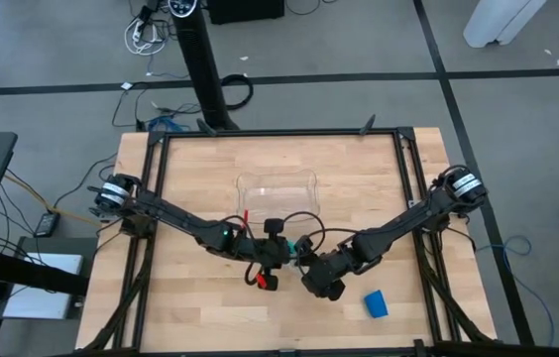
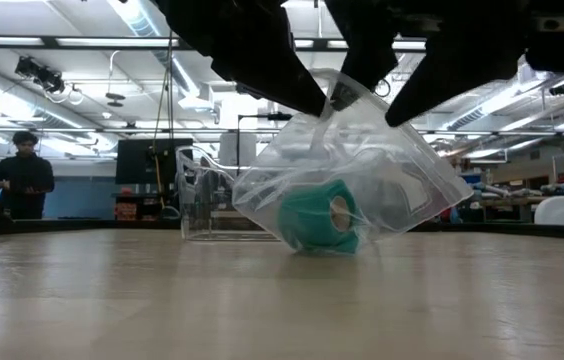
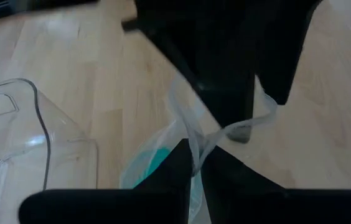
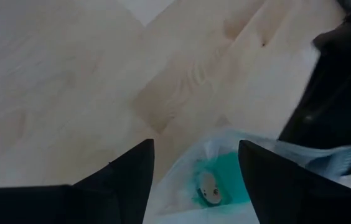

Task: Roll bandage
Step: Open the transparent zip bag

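Looking level shows a teal roll in left gripper's clear bag.

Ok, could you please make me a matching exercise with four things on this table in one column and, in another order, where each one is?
Things:
1. clear plastic bag
2. teal-green roll
3. clear tray
4. blue bandage

Places:
A. lies alone on the wood, on the right arm's side
B. sits inside the bag
C. pinched at its top edge by the left gripper
D. stands on the table beyond both grippers, toward the far edge

Pairs: 1-C, 2-B, 3-D, 4-A
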Controlling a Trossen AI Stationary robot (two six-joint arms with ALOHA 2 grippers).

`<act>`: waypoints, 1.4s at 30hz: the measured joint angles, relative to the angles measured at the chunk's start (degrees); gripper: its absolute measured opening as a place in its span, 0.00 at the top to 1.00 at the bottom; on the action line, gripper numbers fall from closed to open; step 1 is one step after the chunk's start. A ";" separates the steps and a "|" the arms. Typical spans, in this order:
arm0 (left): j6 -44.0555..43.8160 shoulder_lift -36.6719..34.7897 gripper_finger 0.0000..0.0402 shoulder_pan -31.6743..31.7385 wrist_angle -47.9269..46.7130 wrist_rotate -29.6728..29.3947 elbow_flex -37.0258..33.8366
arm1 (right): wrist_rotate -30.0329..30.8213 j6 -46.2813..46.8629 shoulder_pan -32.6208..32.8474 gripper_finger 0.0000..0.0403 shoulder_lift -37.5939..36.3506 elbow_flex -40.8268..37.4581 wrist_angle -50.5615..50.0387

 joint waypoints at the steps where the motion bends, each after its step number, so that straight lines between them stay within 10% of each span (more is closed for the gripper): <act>1: 0.02 -0.02 0.90 0.00 0.00 -0.01 0.00 | 0.43 0.07 0.21 0.43 -0.28 0.01 0.13; 17: 0.11 -0.07 0.90 0.00 -0.07 -0.03 0.00 | 1.23 12.65 2.11 0.44 -4.93 0.00 -4.92; 42: 0.19 -0.09 0.90 0.02 -1.13 -0.43 0.00 | -25.35 97.29 7.19 0.44 -8.87 0.00 -35.47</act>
